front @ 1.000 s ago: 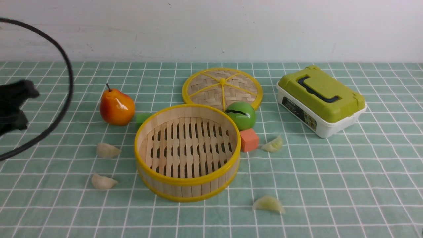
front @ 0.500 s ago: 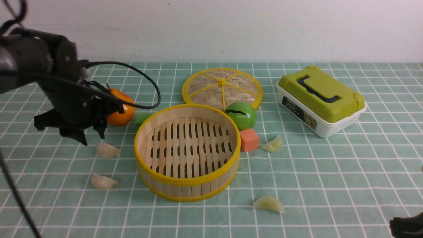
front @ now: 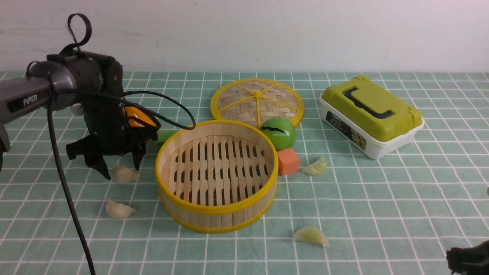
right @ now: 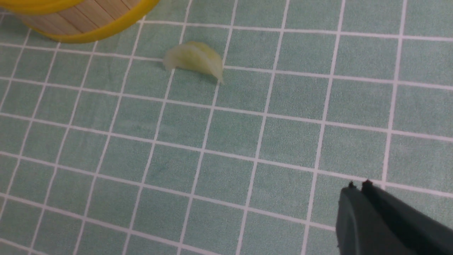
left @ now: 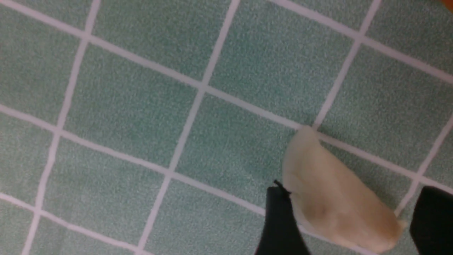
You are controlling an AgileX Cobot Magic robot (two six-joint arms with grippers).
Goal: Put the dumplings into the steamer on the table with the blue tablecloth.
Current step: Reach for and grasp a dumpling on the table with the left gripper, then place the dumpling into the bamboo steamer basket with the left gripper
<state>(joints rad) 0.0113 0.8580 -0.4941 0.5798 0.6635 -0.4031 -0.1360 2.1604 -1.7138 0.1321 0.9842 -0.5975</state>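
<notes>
Left gripper spread astride dumpling on the cloth, 9 o'clock of steamer; no pinch yet

I judge the dumpling light, soft and a bit slick, so I'd close gently across its plump belly, not the thin pleated edge, which may fold or squirt out. Steamer holds nothing: second white dumpling lies at its 8 o'clock, far green dumpling at 3, near green dumpling at 5. Right gripper pressed together, holding nothing, raised above the cloth to the right of the near green dumpling but apart from it
</notes>
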